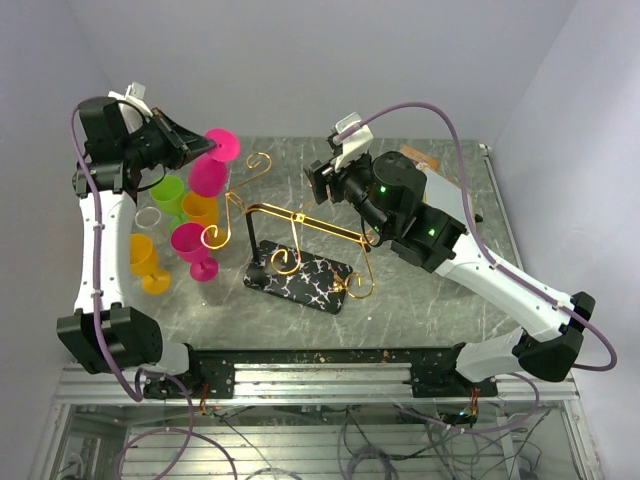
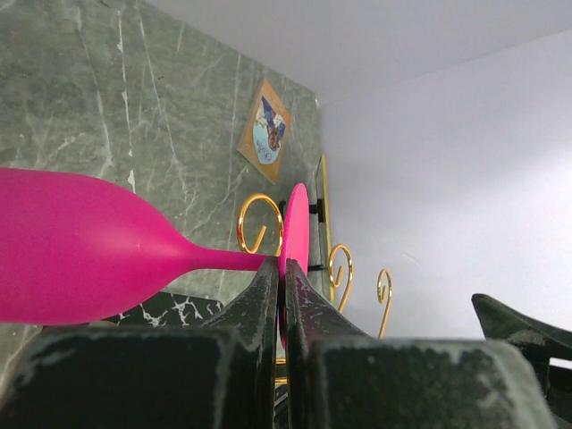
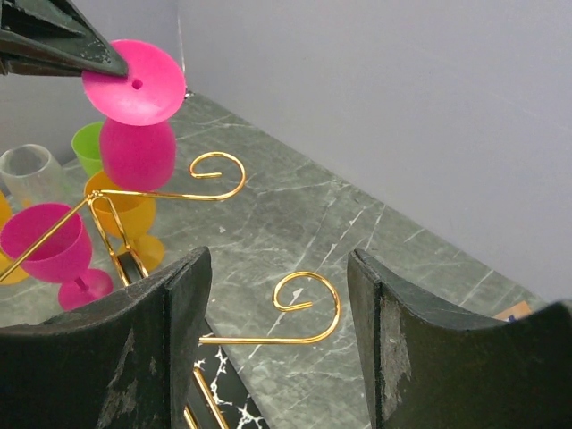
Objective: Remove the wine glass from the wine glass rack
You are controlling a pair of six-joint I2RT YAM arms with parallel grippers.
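**Left pincer clenched on the foot of the pink glass, beside the rack**

Left pincer: clenched. Both fingers pinch the edge of the round foot of the pink wine glass. The glass is inverted, foot uppermost and bowl below. My reading is that the rack carries glasses by the foot, so the thin disc is the part I can reach from outside, and its flat faces suit a pinch.

Position, top view: the glass is up off the worktop, at about 11 o'clock from the black base of the wine glass rack. It sits at 9 o'clock of the nearest scroll hook. In the left wrist view the stem shows bare, with that gold curl behind it and not around it. I judge it free of the hook, or nearly so. I cannot tell whether the bowl touches a wire.

Right pincer: released and empty, fingers well apart. It hovers over the rack's arms at about 1 o'clock from the base, probably placed to take the pink glass from the left pincer.

Standing glasses, green, orange, clear and pink, crowd the worktop at 9 o'clock of the base. That is a likely set-down area, but a tight one.
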